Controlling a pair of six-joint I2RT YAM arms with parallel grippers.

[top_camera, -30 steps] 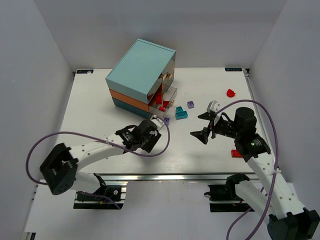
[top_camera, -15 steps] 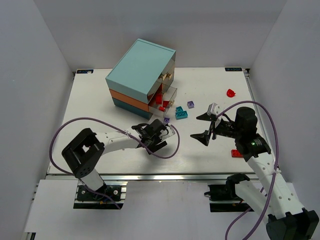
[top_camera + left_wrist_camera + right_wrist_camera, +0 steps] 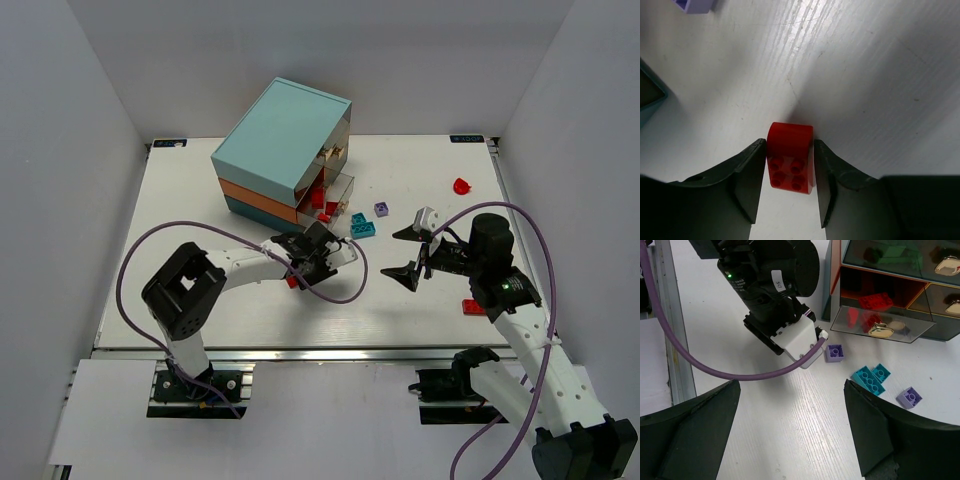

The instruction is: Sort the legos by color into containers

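The left gripper [image 3: 789, 150] has swung nearer the chest [image 3: 283, 140], whose open drawer [image 3: 880, 326] is holding red legos [image 3: 875, 301]; teal bricks [image 3: 869, 379] and a lavender brick [image 3: 834, 352] are lying just in front. The right gripper [image 3: 404, 252] is hovering wide open and empty, while the left one is closing on a red lego [image 3: 790, 162] on the table [image 3: 880, 75].

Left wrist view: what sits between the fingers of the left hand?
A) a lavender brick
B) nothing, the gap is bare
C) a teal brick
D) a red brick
D: the left wrist view shows a red brick, four studs showing, with the left hand still closing around it on both sides.
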